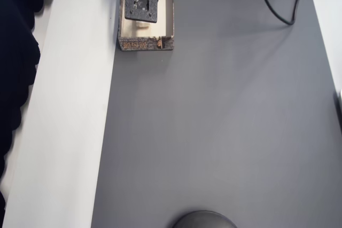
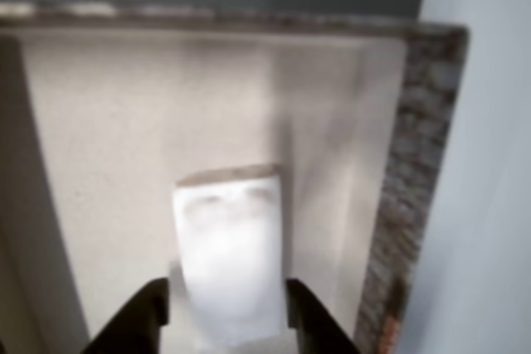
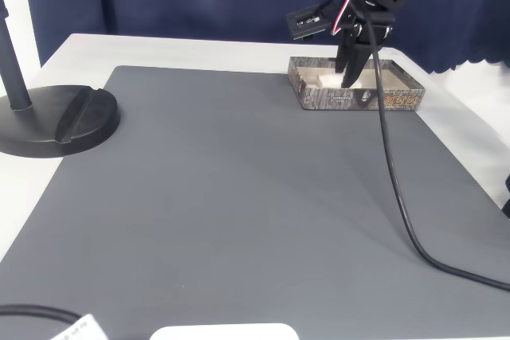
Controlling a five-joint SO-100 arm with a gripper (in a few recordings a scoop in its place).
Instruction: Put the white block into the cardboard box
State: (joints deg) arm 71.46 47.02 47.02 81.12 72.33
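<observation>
In the wrist view the white block [image 2: 231, 259] lies flat between my two black fingertips, and my gripper [image 2: 228, 314] is open around it. The block is just above or on the cream floor of the cardboard box [image 2: 415, 163]; I cannot tell if it touches. From overhead, the box [image 1: 145, 45] sits at the top left edge of the grey mat, with the arm's black wrist plate covering its middle. In the fixed view my gripper [image 3: 351, 77] reaches down inside the box [image 3: 358, 100] at the mat's far right.
A grey mat [image 1: 214, 121] covers most of the white table [image 1: 69, 105]. A black round stand base [image 3: 60, 117] sits at the mat's left edge in the fixed view. A black cable [image 3: 398, 197] trails from the arm across the mat's right side.
</observation>
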